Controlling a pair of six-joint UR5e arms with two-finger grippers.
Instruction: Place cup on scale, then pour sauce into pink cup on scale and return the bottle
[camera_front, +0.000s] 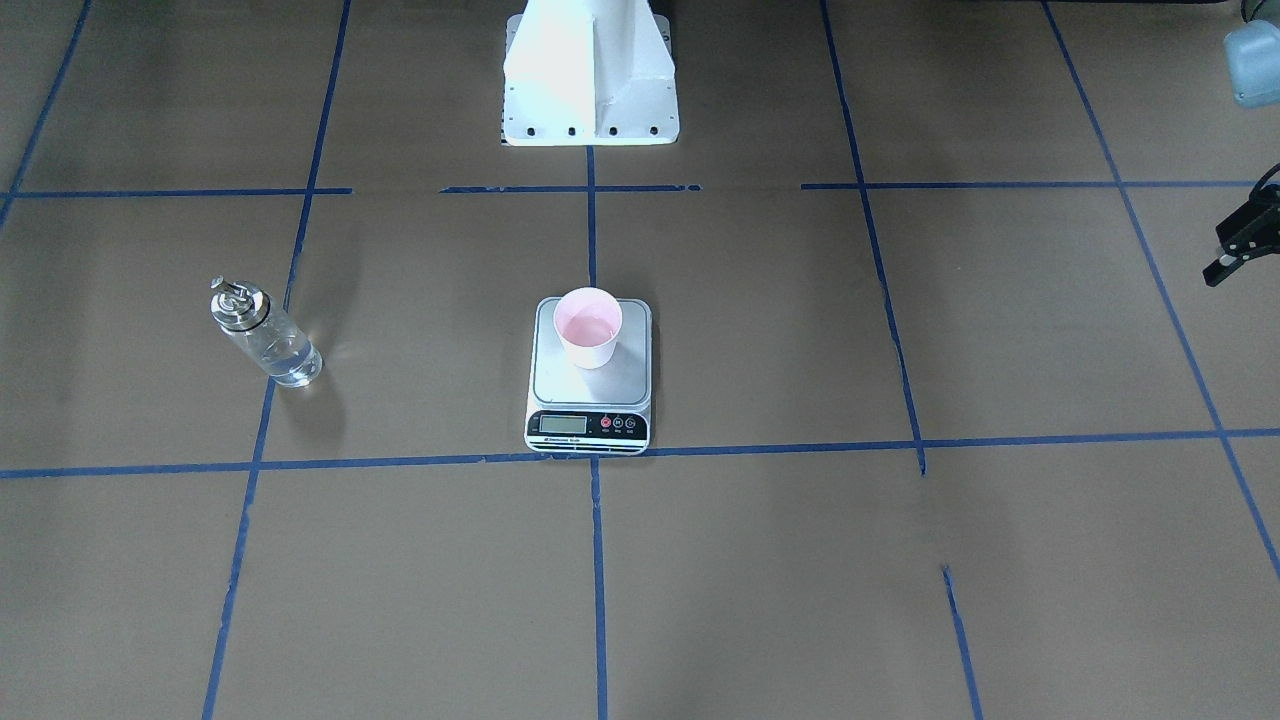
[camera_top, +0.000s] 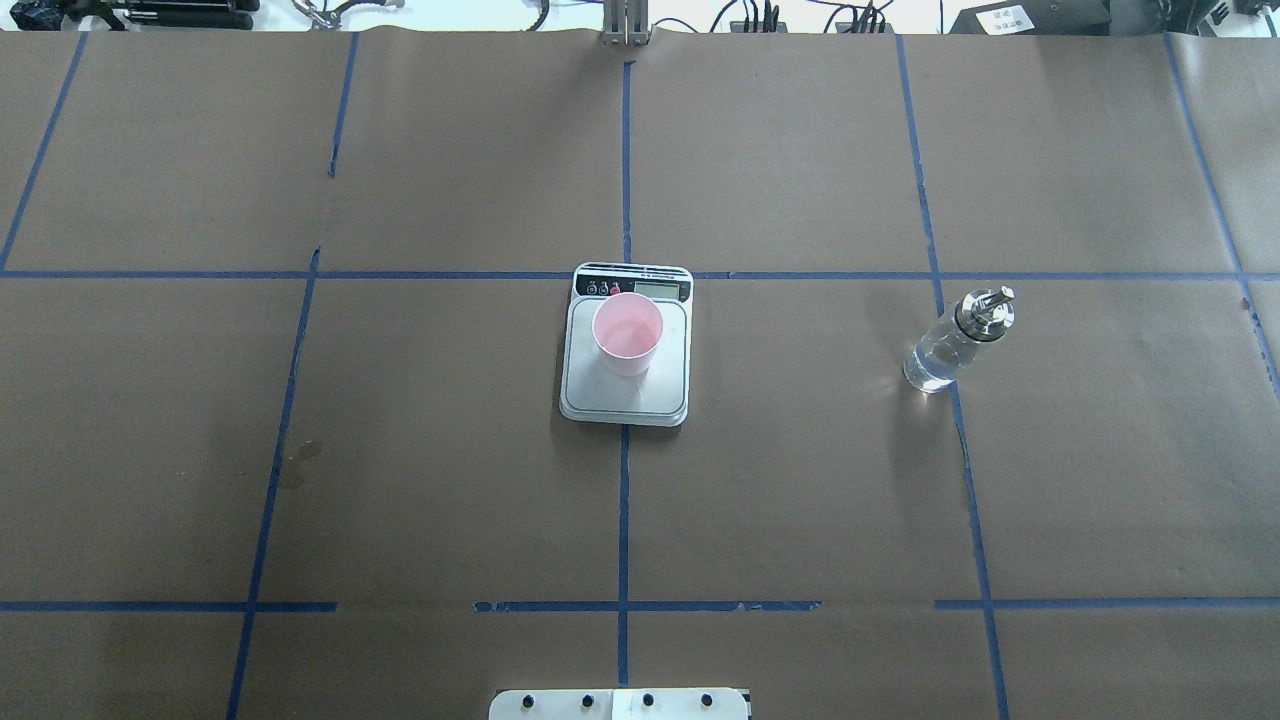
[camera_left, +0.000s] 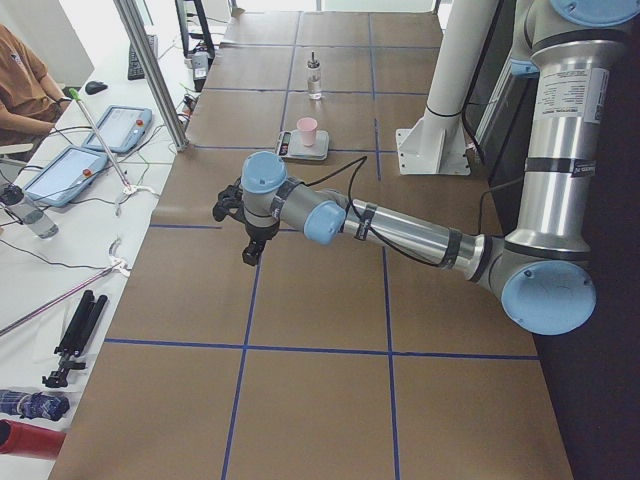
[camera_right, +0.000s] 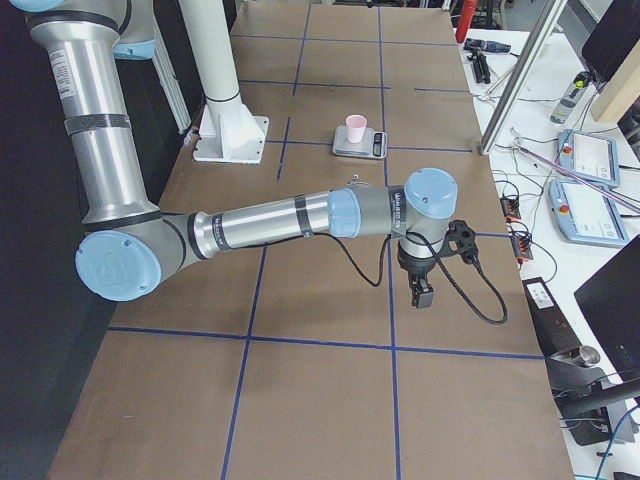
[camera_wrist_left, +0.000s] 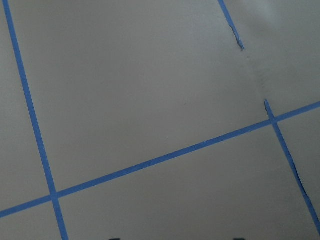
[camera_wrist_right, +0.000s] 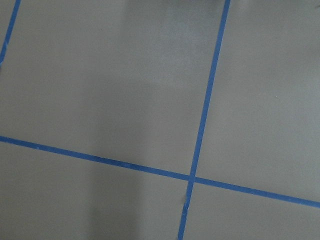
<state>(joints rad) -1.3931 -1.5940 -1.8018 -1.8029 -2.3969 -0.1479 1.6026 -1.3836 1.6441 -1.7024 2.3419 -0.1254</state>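
The pink cup (camera_front: 588, 327) stands upright on the scale (camera_front: 590, 385) at the table's middle, with a wet sheen inside it. The bottle (camera_front: 265, 335) stands alone on the brown paper towards my right side, with clear sauce in its lower part, and shows in the overhead view as the bottle (camera_top: 955, 345). My left gripper (camera_front: 1240, 245) hangs at the table's left end, far from the cup; two dark tips stand wide apart at the left wrist view's bottom edge, nothing between them. My right gripper (camera_right: 423, 295) hovers over bare paper at the right end; it is empty, but I cannot tell whether it is open or closed.
The white robot base (camera_top: 620, 705) sits at the near middle edge. Blue tape lines (camera_top: 625, 500) grid the brown paper. A side desk with tablets (camera_left: 70, 170) and cables runs along the far edge, where a person (camera_left: 20, 80) sits.
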